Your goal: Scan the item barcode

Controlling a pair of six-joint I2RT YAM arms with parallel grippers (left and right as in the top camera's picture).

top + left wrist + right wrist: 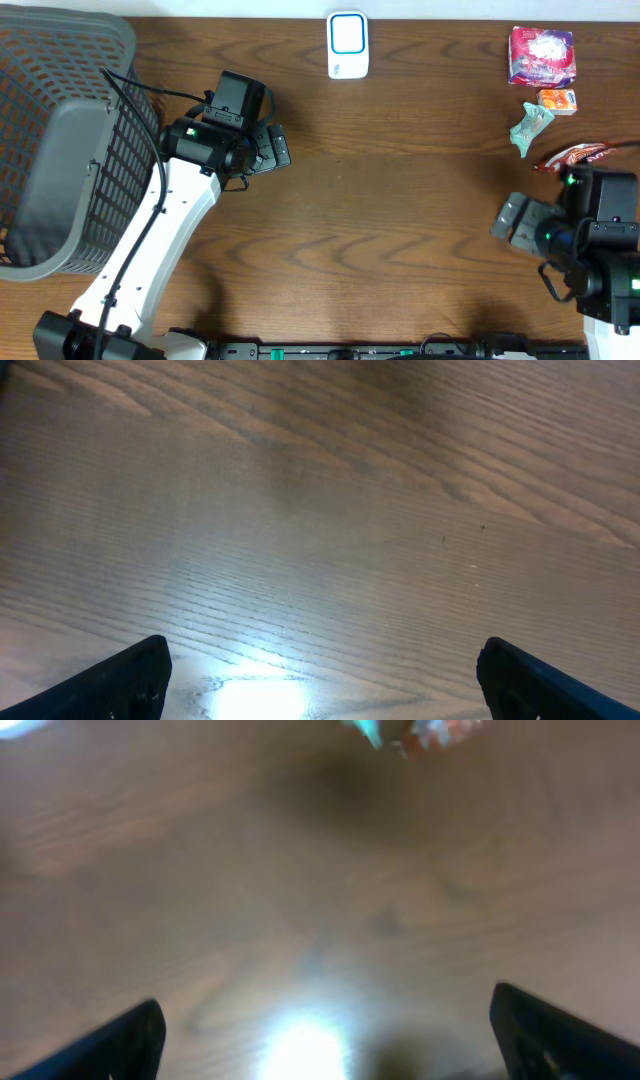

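Note:
Four small items lie at the table's back right: a pink-red packet (541, 55), a small orange box (557, 100), a teal wrapper (530, 127) and a red-brown wrapper (575, 156). No barcode shows on any of them. A white device with a blue frame (347, 45) lies at the back middle. My left gripper (283, 148) (322, 680) hangs open over bare wood left of centre, holding nothing. My right gripper (503, 222) (325, 1040) is open and empty at the right, in front of the wrappers. Its blurred view shows a teal and red wrapper (420, 732) at the top edge.
A large grey mesh basket (60, 140) fills the left side, with the left arm's cable running past its rim. Bare wooden table (400, 200) lies between the two grippers. The red-brown wrapper lies close beside the right arm's body.

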